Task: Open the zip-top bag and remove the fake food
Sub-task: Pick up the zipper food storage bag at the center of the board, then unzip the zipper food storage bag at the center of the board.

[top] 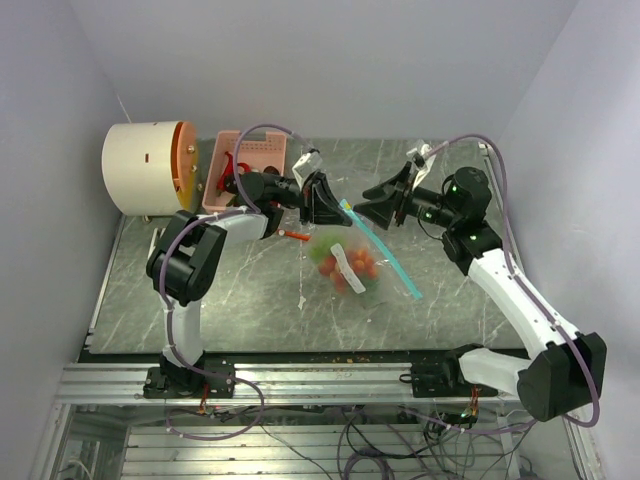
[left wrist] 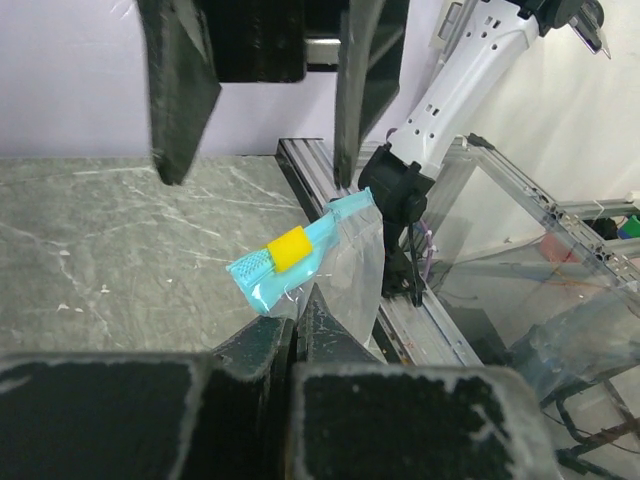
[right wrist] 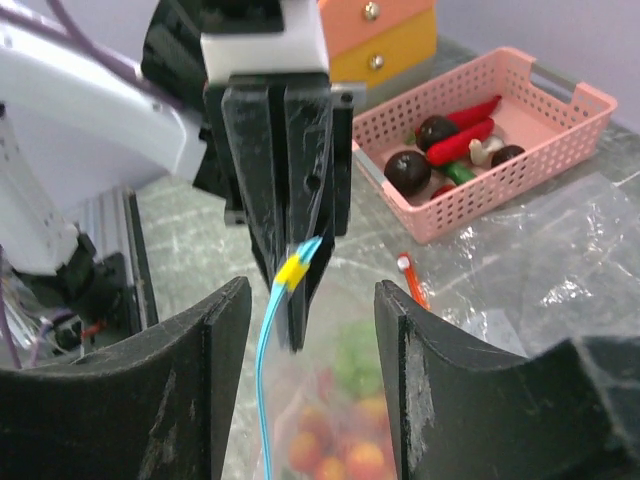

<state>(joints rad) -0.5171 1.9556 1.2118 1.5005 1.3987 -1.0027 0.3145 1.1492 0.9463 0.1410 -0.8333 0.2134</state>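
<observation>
Here the left gripper pinches the zip-top bag corner; right gripper gapes apart

a grey-green marbled tabletop runs from the rail at the near edge to the back wall. at its far left stands a cream drum with an orange front, and just beside it a pink slotted basket. near the middle lies a thin orange-red toy piece. the filled lower end of the zip-top bag seems to rest at the centre.
</observation>
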